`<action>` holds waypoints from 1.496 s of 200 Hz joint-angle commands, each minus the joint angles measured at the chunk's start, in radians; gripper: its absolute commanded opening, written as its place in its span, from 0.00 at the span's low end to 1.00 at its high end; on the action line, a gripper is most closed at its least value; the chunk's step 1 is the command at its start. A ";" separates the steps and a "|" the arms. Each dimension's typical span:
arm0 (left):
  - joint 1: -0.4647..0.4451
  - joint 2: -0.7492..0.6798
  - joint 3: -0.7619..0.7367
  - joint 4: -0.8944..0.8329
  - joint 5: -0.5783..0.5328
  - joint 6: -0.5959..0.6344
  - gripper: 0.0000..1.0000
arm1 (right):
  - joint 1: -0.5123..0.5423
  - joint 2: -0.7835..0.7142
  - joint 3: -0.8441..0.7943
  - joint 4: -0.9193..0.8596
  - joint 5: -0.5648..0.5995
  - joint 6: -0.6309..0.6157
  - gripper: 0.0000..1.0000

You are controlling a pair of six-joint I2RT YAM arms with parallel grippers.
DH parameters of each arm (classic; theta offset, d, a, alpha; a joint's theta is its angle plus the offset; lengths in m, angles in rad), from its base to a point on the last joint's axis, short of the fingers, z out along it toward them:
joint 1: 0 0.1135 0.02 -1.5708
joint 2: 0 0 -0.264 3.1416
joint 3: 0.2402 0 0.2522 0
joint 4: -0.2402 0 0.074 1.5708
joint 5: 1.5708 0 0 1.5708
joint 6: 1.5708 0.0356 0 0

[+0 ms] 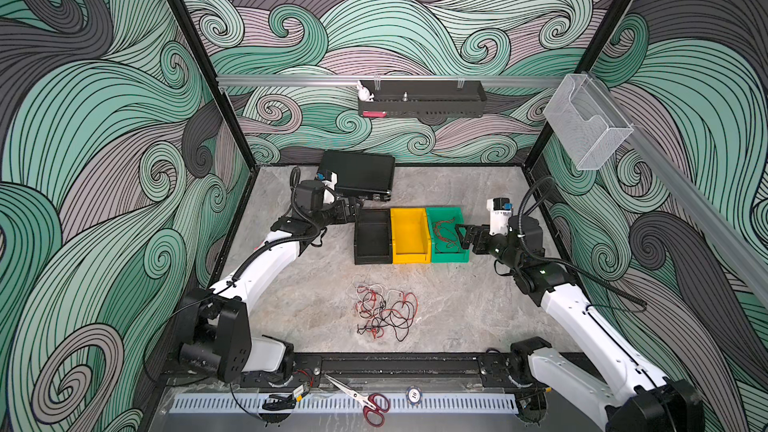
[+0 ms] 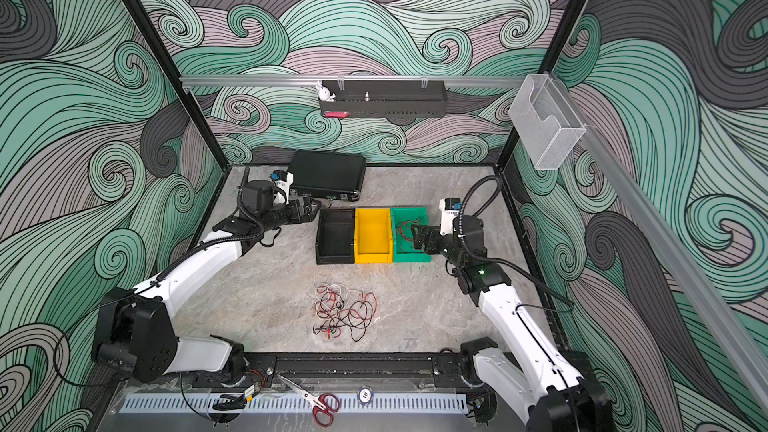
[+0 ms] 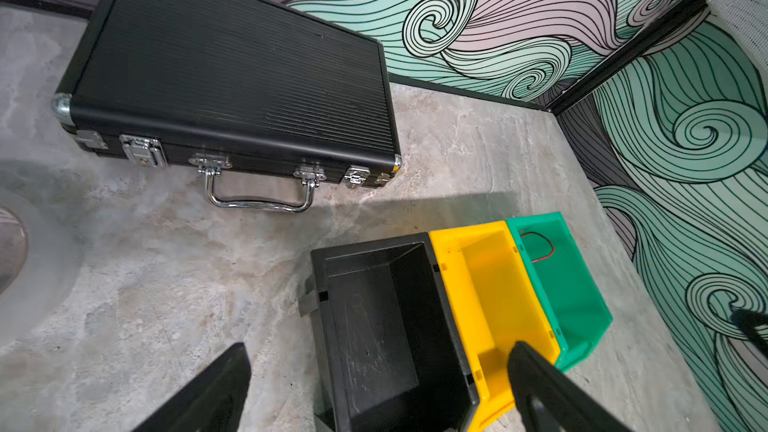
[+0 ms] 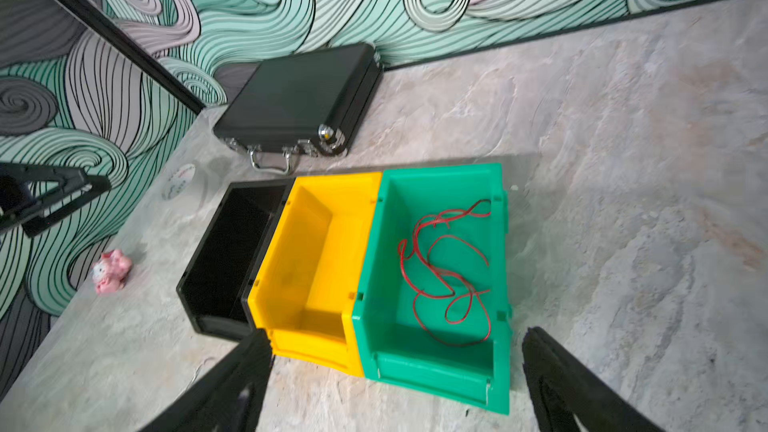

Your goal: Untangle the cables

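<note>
Right end effector [image 4: 399, 332]: jaws wide, nothing between them. In both top views it sits over the right wall of the green bin [image 1: 440, 257], pointing toward the bench's left edge [image 1: 460, 235].

Left end effector [image 3: 380, 346]: jaws wide, empty. It is above the bench [image 1: 478, 305], just beside the rear-left corner of the black bin [image 1: 372, 253], between that bin and the black case [image 1: 361, 174]. It touches neither one.

Bins: black, yellow bin [image 1: 409, 257] and green stand wall to wall in a row, mid-bench and somewhat toward the rear edge. Black and yellow look empty in the wrist views.

Cables:
- one red cable [image 4: 449, 268] lies loosely coiled on the floor of the green bin, apart from the rest
- the tangle [image 1: 384, 309] of red, black and white strands lies on the bench in front of the bins, near the middle of the front edge and well apart from both end effectors; strands cross and loop through each other [image 2: 343, 311]

Black case lies flat at the rear edge, toward the rear-left corner, latches and handle facing the bins

Red-handled scissors [image 1: 365, 403] lie on the slotted rail beyond the bench's front edge
</note>
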 commanded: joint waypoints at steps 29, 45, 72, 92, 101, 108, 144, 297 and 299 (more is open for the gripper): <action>-0.021 0.029 0.051 -0.066 0.073 -0.063 0.98 | 0.131 0.013 0.058 -0.123 0.009 0.070 0.93; -0.030 0.029 0.067 -0.093 0.073 -0.071 0.97 | 0.191 0.024 0.056 -0.164 -0.005 0.080 0.91; -0.043 0.067 0.097 -0.154 0.074 -0.084 0.97 | 0.326 0.034 0.020 -0.200 0.012 0.124 0.87; -0.060 0.069 0.104 -0.169 0.080 -0.091 0.97 | 0.423 0.039 -0.008 -0.208 0.055 0.153 0.85; -0.067 0.070 0.106 -0.171 0.087 -0.095 0.97 | 0.452 0.044 -0.018 -0.208 0.068 0.165 0.85; -0.075 0.072 0.106 -0.169 0.090 -0.098 0.97 | 0.471 0.052 -0.028 -0.202 0.072 0.176 0.84; -0.088 0.080 0.107 -0.169 0.096 -0.098 0.97 | 0.528 0.143 -0.055 -0.179 0.081 0.236 0.74; -0.093 0.108 0.123 -0.195 0.095 -0.092 0.97 | 0.595 0.520 -0.070 0.062 0.037 0.270 0.35; -0.093 0.109 0.123 -0.195 0.096 -0.092 0.97 | 0.596 0.522 -0.070 0.062 0.036 0.271 0.34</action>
